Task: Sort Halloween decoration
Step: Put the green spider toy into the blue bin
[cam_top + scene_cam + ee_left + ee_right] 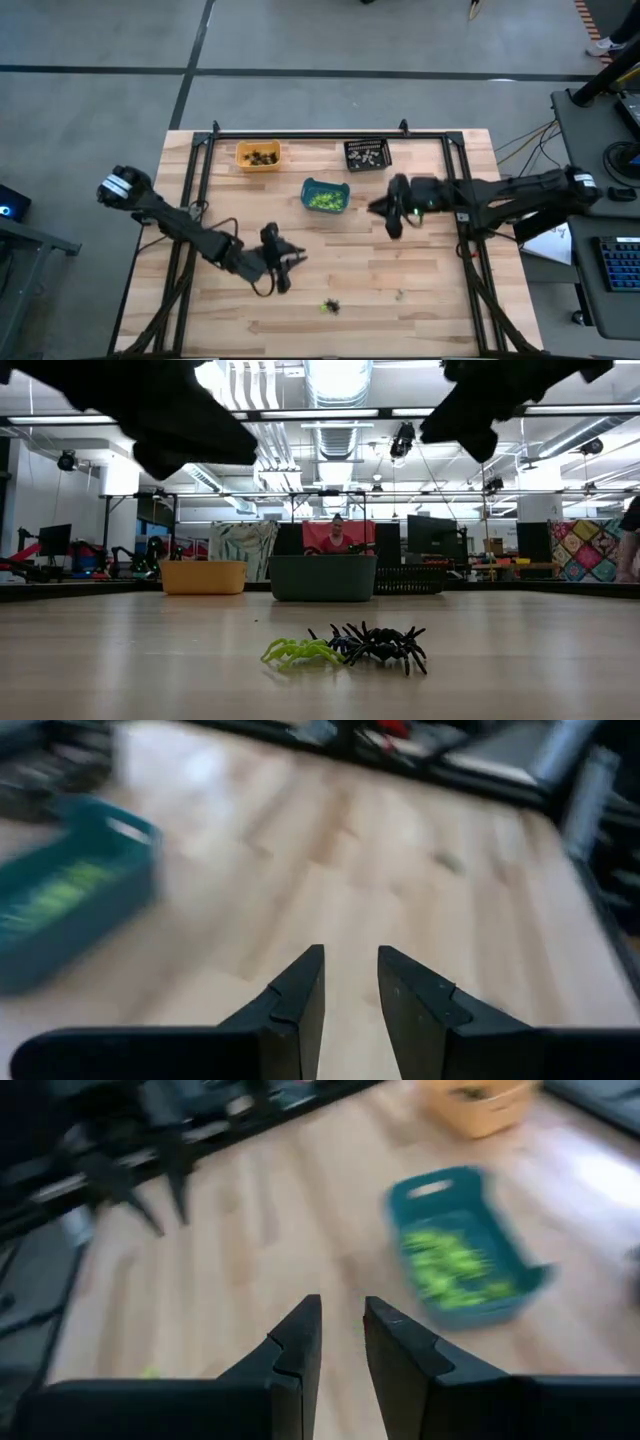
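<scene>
The left hand (282,262) hangs above the middle of the table (420,300), toward its near half, and its two dark fingers (300,995) stand a little apart with bare wood showing in the gap between them; it grasps nothing. The right hand (393,212) hovers farther back and to the right, just beside the teal bin (325,196), and its fingers (298,1342) likewise stand slightly apart around empty air, released.

Near the front edge of the table, well apart from both hands, a lime green spider (300,652) lies touching a black spider (382,643); from above the pair shows as a small dark and green cluster. A further tiny greenish trinket (399,294) lies to the right of them, too small to tell its shape.

The teal bin holds a heap of lime green spiders (450,1270). Behind it, toward the back edge, the orange bin (258,156) on the left carries dark pieces (263,157), and the black bin (367,154) on the right carries pale grey-white pieces (368,155).
</scene>
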You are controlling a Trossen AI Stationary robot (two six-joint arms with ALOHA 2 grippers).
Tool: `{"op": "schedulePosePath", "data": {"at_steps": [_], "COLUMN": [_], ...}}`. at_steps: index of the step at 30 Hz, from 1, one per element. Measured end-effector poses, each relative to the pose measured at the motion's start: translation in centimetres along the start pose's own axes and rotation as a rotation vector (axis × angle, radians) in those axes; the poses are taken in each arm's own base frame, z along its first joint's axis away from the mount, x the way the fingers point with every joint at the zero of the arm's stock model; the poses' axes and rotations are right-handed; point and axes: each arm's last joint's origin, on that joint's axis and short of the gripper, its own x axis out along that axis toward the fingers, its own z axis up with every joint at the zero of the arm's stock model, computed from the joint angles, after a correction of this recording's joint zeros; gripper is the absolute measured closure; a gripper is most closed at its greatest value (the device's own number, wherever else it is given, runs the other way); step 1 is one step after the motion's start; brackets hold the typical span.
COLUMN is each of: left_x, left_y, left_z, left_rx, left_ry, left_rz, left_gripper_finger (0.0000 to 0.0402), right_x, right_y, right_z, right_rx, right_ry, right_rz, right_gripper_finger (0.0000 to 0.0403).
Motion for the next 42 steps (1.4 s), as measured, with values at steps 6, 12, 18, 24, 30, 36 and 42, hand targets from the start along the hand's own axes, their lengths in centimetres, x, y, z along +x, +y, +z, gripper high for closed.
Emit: {"op": "schedulePosePath", "data": {"at_steps": [6, 12, 18, 24, 30, 36, 42], "left_x": [0.5, 2.5, 4.2, 5.2, 5.9, 6.9, 7.3], "left_y": [-3.4, -7.7, -10.8, -12.4, -12.9, -13.8, -13.8], "left_z": [-2.3, -2.9, -3.5, -4.1, -4.9, -5.6, -6.3], "left_rx": [0.006, 0.048, 0.134, 0.168, 0.194, 0.272, 0.269], "left_ry": [0.068, 0.087, 0.165, 0.258, 0.340, 0.361, 0.371], "left_rz": [-0.085, -0.108, -0.056, 0.033, 0.128, 0.124, 0.142], "left_gripper_finger": [0.0323, 0.0323, 0.0323, 0.0322, 0.0292, 0.0259, 0.0237], "right_x": [0.0, -0.1, 0.0, 0.8, 1.8, 2.4, 2.8], "right_y": [3.3, 5.7, 7.8, 9.3, 9.7, 9.7, 9.7], "right_z": [-1.8, -3.5, -5.7, -7.8, -9.1, -9.7, -10.0], "right_rx": [-0.046, -0.082, -0.135, -0.164, -0.171, -0.173, -0.178], "right_ry": [0.062, 0.129, 0.222, 0.296, 0.329, 0.341, 0.352], "right_rz": [0.097, 0.180, 0.243, 0.264, 0.222, 0.187, 0.179], "right_gripper_finger": [0.0335, 0.0336, 0.0339, 0.0338, 0.0337, 0.0337, 0.0337]}}
